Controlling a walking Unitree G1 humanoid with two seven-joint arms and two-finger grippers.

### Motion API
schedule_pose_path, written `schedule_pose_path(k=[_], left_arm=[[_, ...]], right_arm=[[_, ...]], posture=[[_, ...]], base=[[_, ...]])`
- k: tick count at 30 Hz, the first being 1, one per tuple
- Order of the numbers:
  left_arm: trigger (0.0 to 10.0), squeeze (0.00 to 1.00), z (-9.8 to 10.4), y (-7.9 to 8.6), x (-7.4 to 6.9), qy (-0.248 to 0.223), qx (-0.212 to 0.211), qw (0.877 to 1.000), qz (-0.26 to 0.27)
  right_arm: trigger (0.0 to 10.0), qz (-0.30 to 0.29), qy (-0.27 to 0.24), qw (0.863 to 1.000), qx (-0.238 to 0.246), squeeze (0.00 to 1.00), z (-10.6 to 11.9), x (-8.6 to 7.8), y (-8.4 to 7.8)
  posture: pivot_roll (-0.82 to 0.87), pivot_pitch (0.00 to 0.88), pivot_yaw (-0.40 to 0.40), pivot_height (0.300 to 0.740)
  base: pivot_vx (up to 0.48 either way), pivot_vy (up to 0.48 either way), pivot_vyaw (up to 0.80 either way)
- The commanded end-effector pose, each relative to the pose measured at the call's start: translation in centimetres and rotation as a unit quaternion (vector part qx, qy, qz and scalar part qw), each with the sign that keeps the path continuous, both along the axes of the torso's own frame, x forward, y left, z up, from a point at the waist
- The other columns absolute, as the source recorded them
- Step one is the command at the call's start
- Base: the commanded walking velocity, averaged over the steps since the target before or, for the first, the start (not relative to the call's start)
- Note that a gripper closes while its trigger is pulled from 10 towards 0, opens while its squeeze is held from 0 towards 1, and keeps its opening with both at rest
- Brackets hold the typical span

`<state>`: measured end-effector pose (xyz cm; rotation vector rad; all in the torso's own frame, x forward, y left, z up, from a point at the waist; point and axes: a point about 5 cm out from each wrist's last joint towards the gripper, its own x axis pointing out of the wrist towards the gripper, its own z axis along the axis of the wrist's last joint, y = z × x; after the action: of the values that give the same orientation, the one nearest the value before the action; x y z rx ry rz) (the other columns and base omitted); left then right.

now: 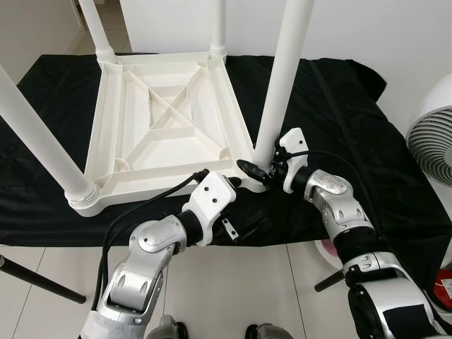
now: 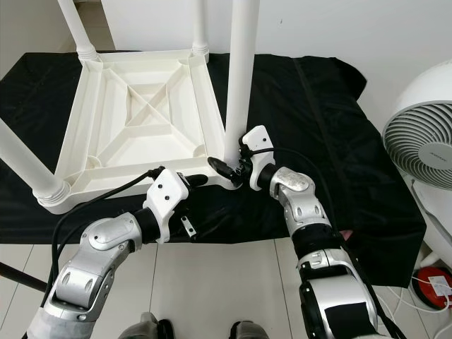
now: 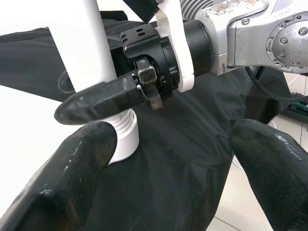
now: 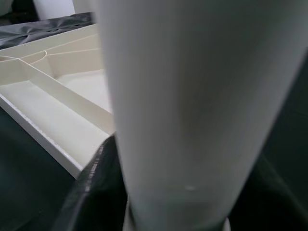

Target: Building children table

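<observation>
Lying upside down on a black cloth (image 1: 339, 127) over pale floor tiles, the white table (image 1: 166, 127) has four legs pointing up; a white fan (image 1: 432, 138) stands to the right. From the head cameras, the right gripper (image 1: 263, 168) clasps the base of the near-right leg (image 1: 282, 78), and the left gripper (image 1: 236, 185) reaches toward that corner. The left wrist view shows the left gripper's fingers (image 3: 62, 178) spread wide, empty. The right wrist view shows the leg close up, a black finger on each side of it.
</observation>
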<state>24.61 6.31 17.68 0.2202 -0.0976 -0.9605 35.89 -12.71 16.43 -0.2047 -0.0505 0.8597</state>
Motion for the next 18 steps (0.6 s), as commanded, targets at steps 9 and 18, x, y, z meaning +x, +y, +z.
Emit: schedule_pose_path(k=[9, 18], left_arm=[[10.0, 0.0, -0.1, 0.3, 0.3, -0.008, 0.0, 0.999, 0.048], [10.0, 0.0, -0.2, 1.1, 1.5, -0.019, -0.009, 0.995, 0.102]], right_arm=[[0.0, 0.019, 0.039, 0.999, -0.024, 0.0, -2.6, -0.5, 0.4], [10.0, -0.076, 0.013, 0.996, 0.038, 0.0, -1.6, -0.9, 0.5]], posture=[[-0.04, 0.061, 0.0, 0.74], [-0.05, 0.053, -0.012, 0.74]], base=[[0.0, 0.0, 0.0], [0.0, 0.0, 0.0]])
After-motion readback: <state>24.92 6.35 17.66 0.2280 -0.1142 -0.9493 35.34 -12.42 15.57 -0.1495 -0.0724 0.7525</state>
